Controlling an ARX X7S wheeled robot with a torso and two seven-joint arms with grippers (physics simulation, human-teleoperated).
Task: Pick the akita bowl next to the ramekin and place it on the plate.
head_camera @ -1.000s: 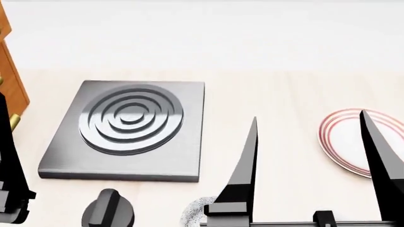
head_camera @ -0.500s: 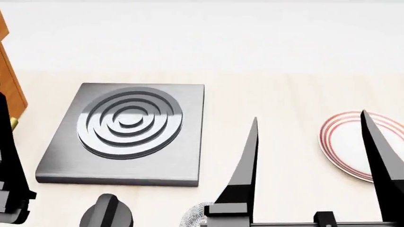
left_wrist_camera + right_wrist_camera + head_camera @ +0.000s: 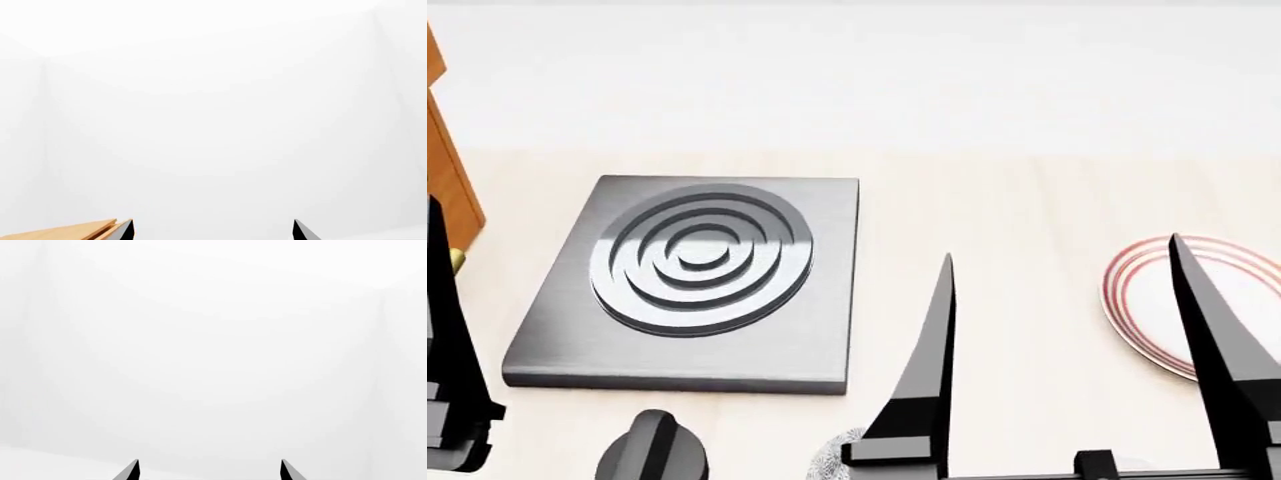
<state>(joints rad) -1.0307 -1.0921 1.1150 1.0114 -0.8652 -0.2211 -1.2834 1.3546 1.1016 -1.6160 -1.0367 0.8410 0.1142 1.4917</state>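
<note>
Two black fingers [image 3: 932,370] of your right gripper [image 3: 1061,350] point upward — spread wide, empty — beside the plate [image 3: 1141,300].

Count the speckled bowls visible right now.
1: a sliver of an akita bowl at the head view's bottom edge, beside the right gripper. Others may sit out of frame.

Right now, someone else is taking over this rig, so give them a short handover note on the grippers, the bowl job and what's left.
Right gripper: open, empty, fingers pointing up over the counter.
Left gripper: open, empty; only its fingertips show in its wrist view.
Plate: at the right, partly behind a right finger, nothing visible on it.
A speckled bowl barely shows at the head view's bottom edge; cannot tell if it is the target. Ramekin not in view.
Done: nothing. Left: find the bowl beside the ramekin, grasp it, place it on the plate.
</note>
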